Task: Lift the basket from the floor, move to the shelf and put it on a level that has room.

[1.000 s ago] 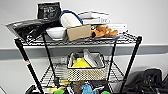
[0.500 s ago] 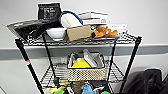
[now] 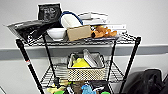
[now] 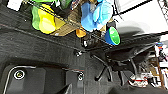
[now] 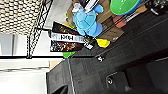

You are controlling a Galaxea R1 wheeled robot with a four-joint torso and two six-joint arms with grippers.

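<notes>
The cream woven basket (image 3: 86,72) stands on the shelf's (image 3: 135,45) wire level (image 3: 115,73) second from the top, near the middle. It sits upright, with a yellow item and a grey packet inside. Nothing grips it in the head view. In the right wrist view, the basket's woven side (image 5: 20,15) shows above the dark carpet floor (image 5: 125,50). The left wrist view looks down on the floor (image 4: 37,50) beside the shelf's lower tier.
The top tier carries a white bowl (image 3: 57,33), a brown box (image 3: 79,32), black bags and orange items. The lower tier holds a blue plush toy (image 4: 96,13), a green bowl (image 4: 112,36) and yellow things. A black chair (image 3: 150,80) stands to the shelf's right.
</notes>
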